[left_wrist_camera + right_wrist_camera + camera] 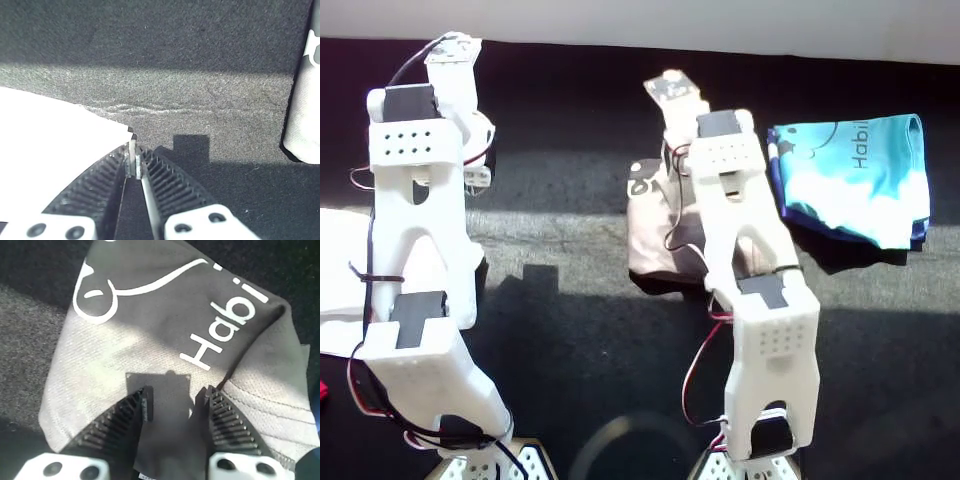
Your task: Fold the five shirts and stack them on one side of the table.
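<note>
Gaping right fingers [129, 416] overhang grey shirt [145, 335]; left fingers [162, 176] touch.

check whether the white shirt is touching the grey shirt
Apart. The left wrist view shows a strip of bare dark table between the white shirt and the grey shirt.

We look down over the table [570, 330] from high; our wrist cameras sit close above it, both catching the grey shirt [150, 340].

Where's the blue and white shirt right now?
High view: the blue and white shirt lies at the right of the table, just right of the grey shirt.
</note>
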Controlling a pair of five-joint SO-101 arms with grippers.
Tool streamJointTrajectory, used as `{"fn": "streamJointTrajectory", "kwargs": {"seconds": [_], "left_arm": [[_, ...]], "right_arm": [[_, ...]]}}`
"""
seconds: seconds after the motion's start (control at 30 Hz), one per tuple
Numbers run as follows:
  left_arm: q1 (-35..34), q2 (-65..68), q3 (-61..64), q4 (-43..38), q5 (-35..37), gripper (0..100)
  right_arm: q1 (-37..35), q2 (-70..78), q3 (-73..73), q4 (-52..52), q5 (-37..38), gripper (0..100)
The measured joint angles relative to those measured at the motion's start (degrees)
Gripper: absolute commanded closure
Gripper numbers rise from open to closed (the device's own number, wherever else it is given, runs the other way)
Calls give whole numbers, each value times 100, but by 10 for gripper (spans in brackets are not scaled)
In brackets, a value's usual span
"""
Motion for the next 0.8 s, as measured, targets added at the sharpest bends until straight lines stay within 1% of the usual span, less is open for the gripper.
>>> {"fn": "streamJointTrajectory", "kwargs": {"seconds": [0.17, 0.33, 0.5, 0.67, 0.73, 0.8], "left_arm": [[0, 0, 0, -70, 0, 991], [0, 0, 0, -149, 9, 991], [0, 0, 0, -149, 9, 991], [0, 0, 0, -149, 9, 991], [0, 0, 0, -149, 9, 991], [0, 0, 0, -149, 9, 991]], "right_arm": [[536, 53, 0, -255, 35, 826], [888, 62, -202, -589, 35, 826], [1073, 62, -281, -1459, 35, 826], [1081, 62, -501, -1591, -62, 820], [1020, 62, -677, -1380, -35, 786], [932, 62, -791, -1152, 185, 724]]}}
